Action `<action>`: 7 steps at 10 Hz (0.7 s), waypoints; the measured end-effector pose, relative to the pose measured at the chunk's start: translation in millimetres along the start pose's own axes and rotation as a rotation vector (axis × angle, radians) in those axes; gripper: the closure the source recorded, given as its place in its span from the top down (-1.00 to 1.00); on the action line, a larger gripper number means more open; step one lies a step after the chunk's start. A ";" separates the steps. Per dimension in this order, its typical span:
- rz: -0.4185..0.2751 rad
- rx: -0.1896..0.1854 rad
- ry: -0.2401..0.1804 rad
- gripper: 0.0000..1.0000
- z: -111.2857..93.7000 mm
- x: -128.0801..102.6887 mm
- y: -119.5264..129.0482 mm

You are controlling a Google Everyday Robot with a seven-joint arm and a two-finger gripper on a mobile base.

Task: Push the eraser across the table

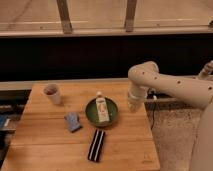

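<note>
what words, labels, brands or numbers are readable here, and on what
No text can be read anywhere.
white bottle in the green bowl: coloured label patch, lettering cannot be made out.
eraser: two white stripes only, no words.
cup and table: no markings seen.
claw, above the table's right side beside the bowl: no markings seen.

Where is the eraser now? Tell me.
The eraser lies near the table's front edge, just before the green bowl; the gripper hovers right of the bowl.
</note>
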State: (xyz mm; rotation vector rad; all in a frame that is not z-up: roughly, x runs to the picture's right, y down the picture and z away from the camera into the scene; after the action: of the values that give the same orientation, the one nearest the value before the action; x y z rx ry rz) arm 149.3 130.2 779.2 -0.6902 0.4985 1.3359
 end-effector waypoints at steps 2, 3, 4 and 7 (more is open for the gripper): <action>0.009 -0.023 0.026 -1.00 19.4 29.2 6.0; 0.005 -0.036 0.037 -1.00 28.1 36.5 11.6; 0.002 -0.057 0.042 -1.00 33.1 40.0 18.1; -0.044 -0.118 0.069 -1.00 45.9 55.7 49.9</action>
State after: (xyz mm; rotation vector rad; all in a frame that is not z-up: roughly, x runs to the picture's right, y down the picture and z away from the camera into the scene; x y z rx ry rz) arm 107.6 206.1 765.0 -0.8429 0.4597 1.3114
